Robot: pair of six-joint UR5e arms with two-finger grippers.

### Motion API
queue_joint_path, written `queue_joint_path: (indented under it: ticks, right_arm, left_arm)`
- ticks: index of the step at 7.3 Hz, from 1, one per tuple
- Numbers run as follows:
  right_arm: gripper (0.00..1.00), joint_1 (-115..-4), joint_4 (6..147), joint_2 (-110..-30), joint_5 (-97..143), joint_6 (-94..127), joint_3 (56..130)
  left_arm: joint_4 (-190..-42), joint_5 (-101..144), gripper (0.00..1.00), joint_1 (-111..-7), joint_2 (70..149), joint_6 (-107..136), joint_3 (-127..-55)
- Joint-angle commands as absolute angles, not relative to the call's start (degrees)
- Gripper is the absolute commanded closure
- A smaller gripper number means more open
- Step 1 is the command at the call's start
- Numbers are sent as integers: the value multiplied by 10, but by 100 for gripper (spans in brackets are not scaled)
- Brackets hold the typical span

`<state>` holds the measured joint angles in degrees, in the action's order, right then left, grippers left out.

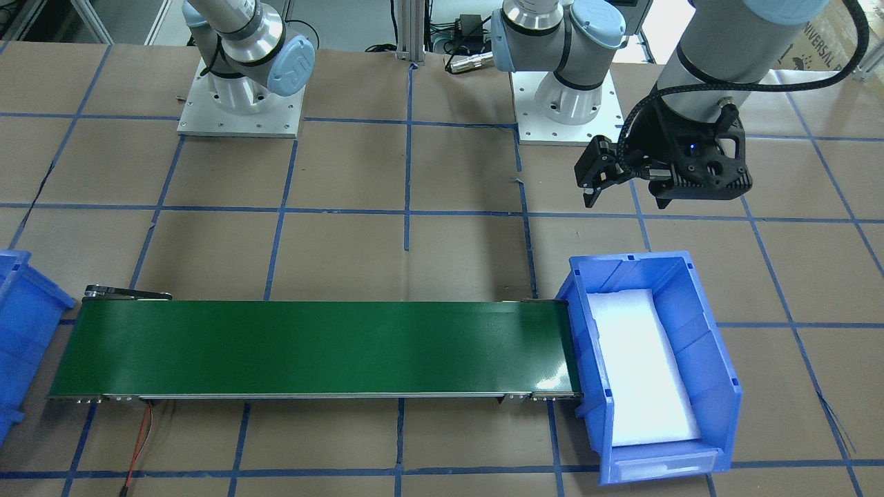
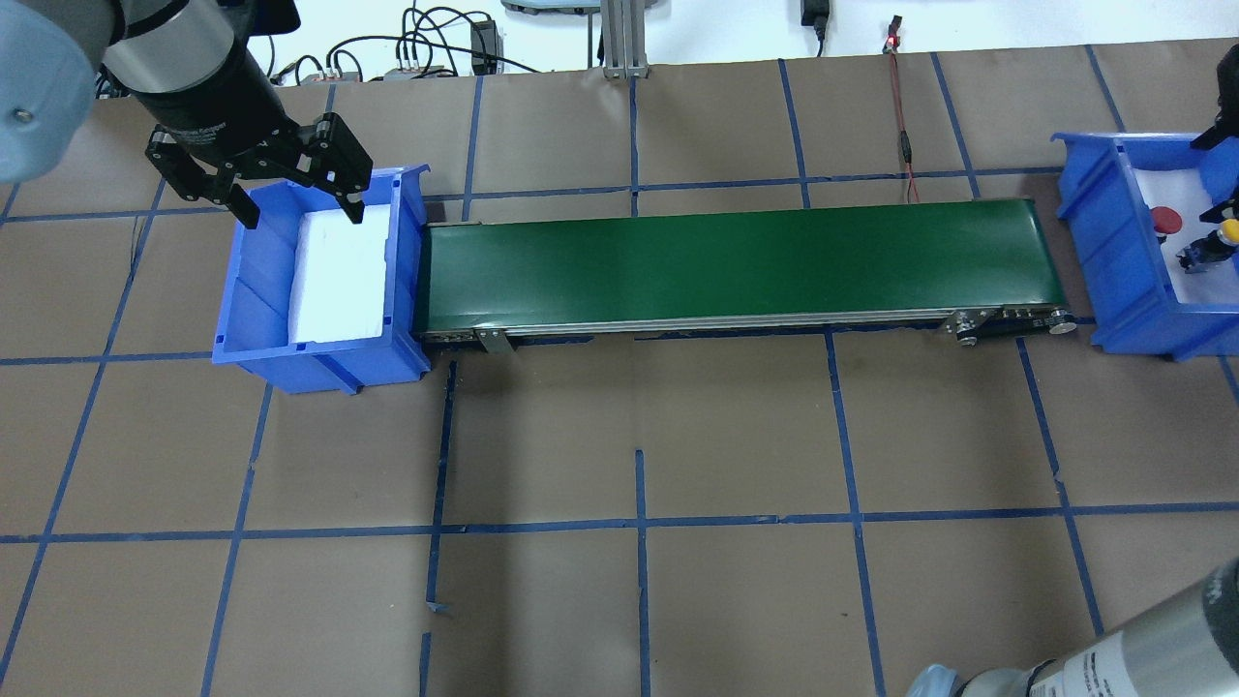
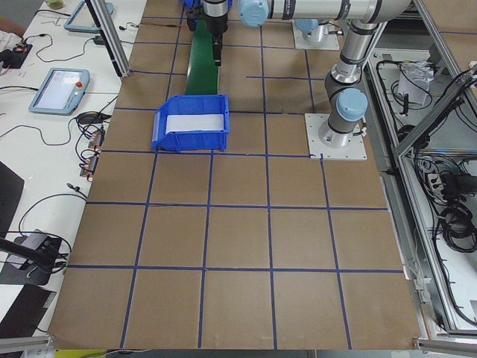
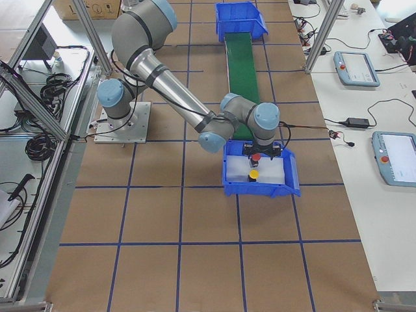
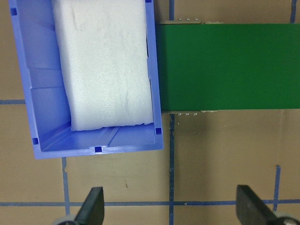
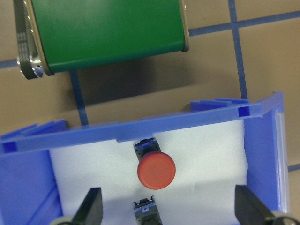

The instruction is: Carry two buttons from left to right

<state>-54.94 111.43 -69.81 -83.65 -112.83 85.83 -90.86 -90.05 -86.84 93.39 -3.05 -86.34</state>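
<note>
The red button (image 6: 156,171) and the yellow button (image 2: 1227,230) stand on the white foam inside the right blue bin (image 2: 1113,242). They also show in the exterior right view, red button (image 4: 256,156) and yellow button (image 4: 253,175). My right gripper (image 6: 168,213) hovers open just above them. Only a dark body shows low between its fingers (image 6: 91,208). My left gripper (image 2: 302,213) hangs open over the left blue bin (image 2: 319,358), which holds only foam (image 5: 105,65). Nothing lies between the left fingers (image 5: 96,206).
A green conveyor belt (image 2: 736,261) runs between the two bins, with nothing on it. A red and black wire (image 2: 905,145) trails from its far side. The arm bases (image 1: 566,103) sit on plates at the back of the brown papered table.
</note>
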Motion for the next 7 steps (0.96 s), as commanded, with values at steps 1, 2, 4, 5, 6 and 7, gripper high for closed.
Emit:
queue_joint_path:
  ticks: [1, 2, 4, 5, 6, 7]
  right_arm:
    - [1, -610, 997, -784, -849, -980, 859]
    - [1, -653, 976, -814, -849, -872, 860]
    - [3, -730, 954, -839, -850, -652, 854]
    - [3, -753, 941, -855, -850, -565, 852]
    - [3, -795, 940, -859, -852, -453, 850]
    - [3, -836, 942, -860, -853, -337, 848]
  left_arm:
    - [-909, -901, 0, -868, 933, -34, -864]
    - [-907, -898, 0, -868, 935, -30, -863]
    - [-908, -898, 0, -868, 935, -30, -864]
    - [-907, -897, 0, -868, 935, -30, -863]
    - [-908, -897, 0, -868, 935, -30, -863]
    - [-907, -897, 0, -868, 935, -29, -863]
